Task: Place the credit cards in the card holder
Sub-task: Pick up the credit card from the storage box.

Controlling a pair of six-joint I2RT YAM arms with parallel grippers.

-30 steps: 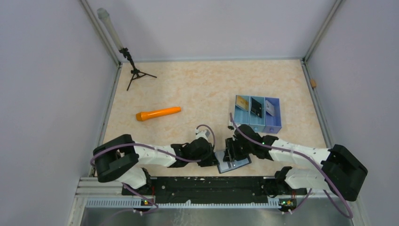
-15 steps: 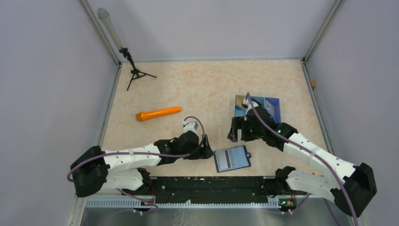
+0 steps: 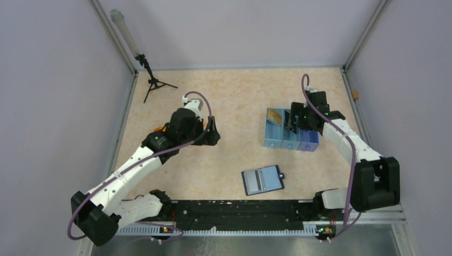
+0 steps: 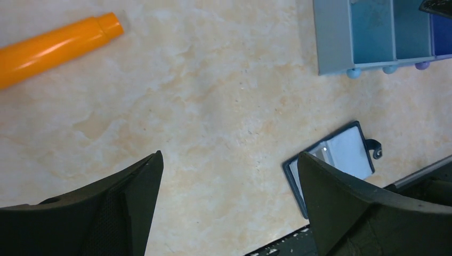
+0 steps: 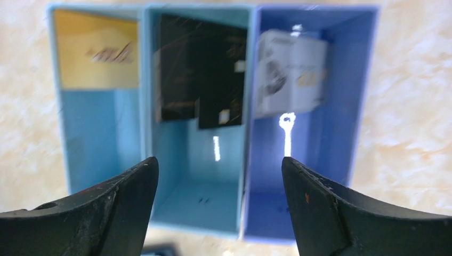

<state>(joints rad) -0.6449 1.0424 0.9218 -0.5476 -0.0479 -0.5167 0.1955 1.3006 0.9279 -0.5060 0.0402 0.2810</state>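
three-bay bin (image 5: 249,133): gold card (image 5: 96,50) left, black card (image 5: 200,69) middle, white card (image 5: 290,72) right. right hand (image 5: 219,160) wide above it, left hand (image 4: 229,154) wide, empty. card holder (image 3: 261,180) lies open on surface (image 3: 224,96).

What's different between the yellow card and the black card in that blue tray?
The yellow card sits in the left compartment of the tray; the black card sits in the middle one. The yellow card's lower edge is straight; the black card's is stepped, perhaps two cards overlapping. Both sit at the same end of their compartments, untouched.
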